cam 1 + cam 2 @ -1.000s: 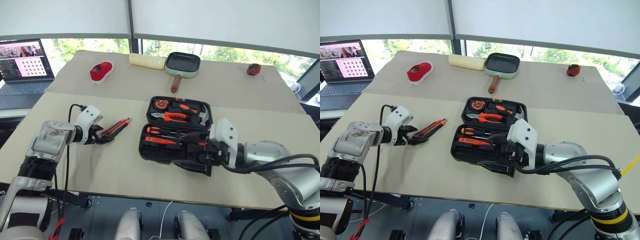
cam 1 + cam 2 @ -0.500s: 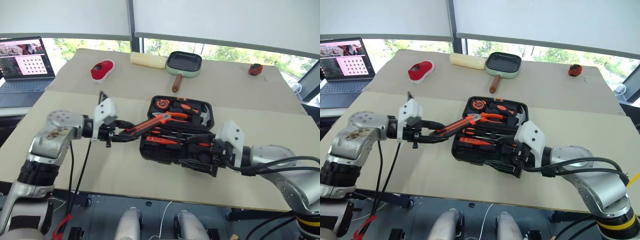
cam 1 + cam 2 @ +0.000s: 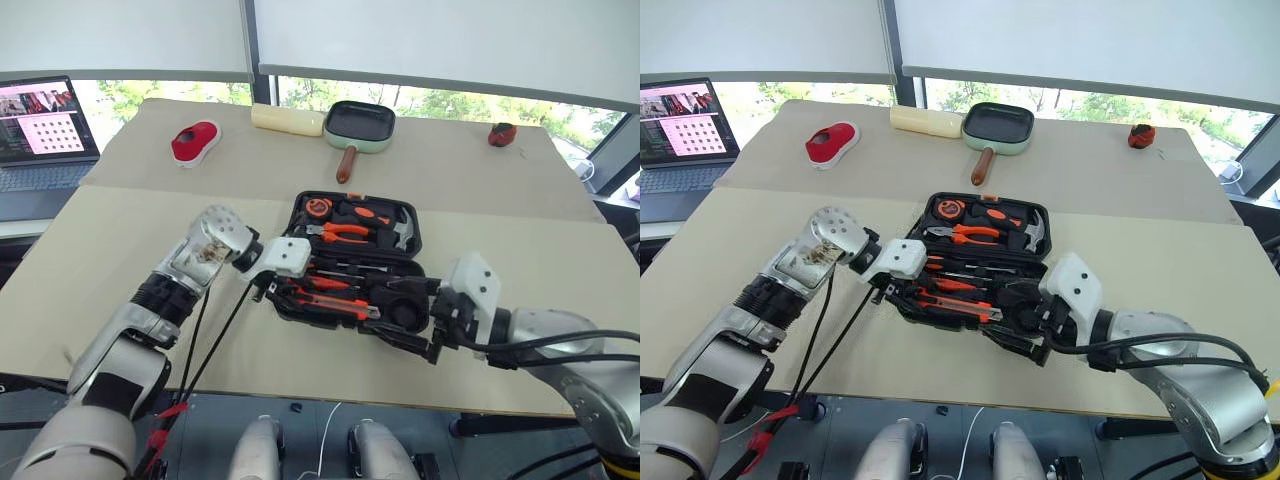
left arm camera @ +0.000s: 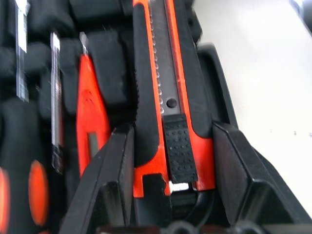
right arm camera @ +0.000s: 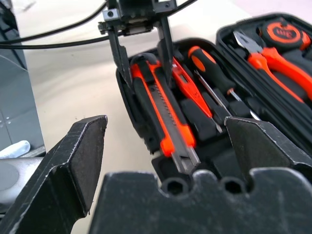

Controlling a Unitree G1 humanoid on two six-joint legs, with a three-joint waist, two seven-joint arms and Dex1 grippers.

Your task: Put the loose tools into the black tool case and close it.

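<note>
The black tool case (image 3: 300, 205) lies open mid-table. My left gripper (image 3: 270, 291) is at its front-left corner, shut on the handle end of the orange-black utility knife (image 3: 332, 303), whose body (image 4: 168, 87) sits between the two fingers (image 4: 117, 175). The knife (image 5: 163, 114) runs along the case's front row; I cannot tell whether it is seated in a slot. Behind it lie the slim orange tester pen (image 5: 184, 82) and an orange-black screwdriver (image 5: 207, 61). My right gripper (image 3: 420, 335) stands open at the case's front-right edge, its fingers (image 5: 83, 146) wide apart around nothing.
The case's rear half holds a tape measure (image 3: 320, 208), pliers (image 3: 345, 231) and a hammer (image 3: 402, 232). Far across the table stand a black pan (image 3: 360, 122), a cream roll (image 3: 288, 118), a red object (image 3: 195, 141) and a small red item (image 3: 500, 133). A laptop (image 3: 40, 120) sits far left.
My left gripper lifted the utility knife off the table at the left and carried it right, rolling the wrist, down onto the case's front row. My right gripper stayed open, drawing slightly back.
</note>
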